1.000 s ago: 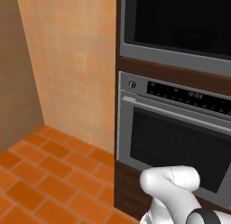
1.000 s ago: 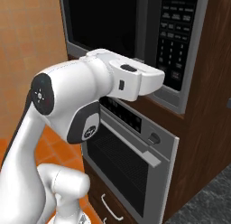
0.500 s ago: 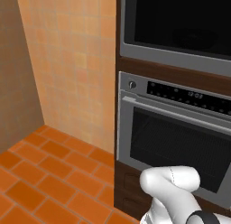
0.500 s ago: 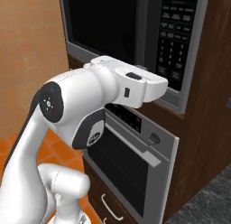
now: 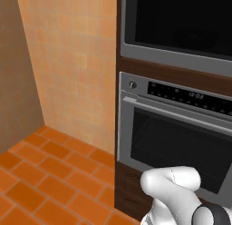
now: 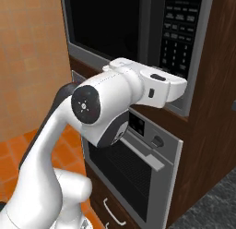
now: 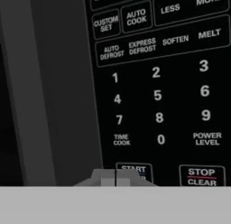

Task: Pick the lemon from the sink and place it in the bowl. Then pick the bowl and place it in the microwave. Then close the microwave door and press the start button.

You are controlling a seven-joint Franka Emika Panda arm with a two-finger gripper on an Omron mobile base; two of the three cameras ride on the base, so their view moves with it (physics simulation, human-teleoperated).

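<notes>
Now at the last step: microwave door (image 6: 108, 27) reads closed, bowl and lemon unseen behind it. My gripper (image 7: 116, 177), fingers together, sits against the START button (image 7: 134, 170); press unconfirmed.

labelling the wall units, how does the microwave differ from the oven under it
The microwave sits higher and has a keypad of numbers down its right side; the oven sits below with a control strip across its top and a round knob. The microwave door shows no handle; the oven has a bar handle above its window. Both are grey-framed with dark glass, built into the same dark wood cabinet.
</notes>
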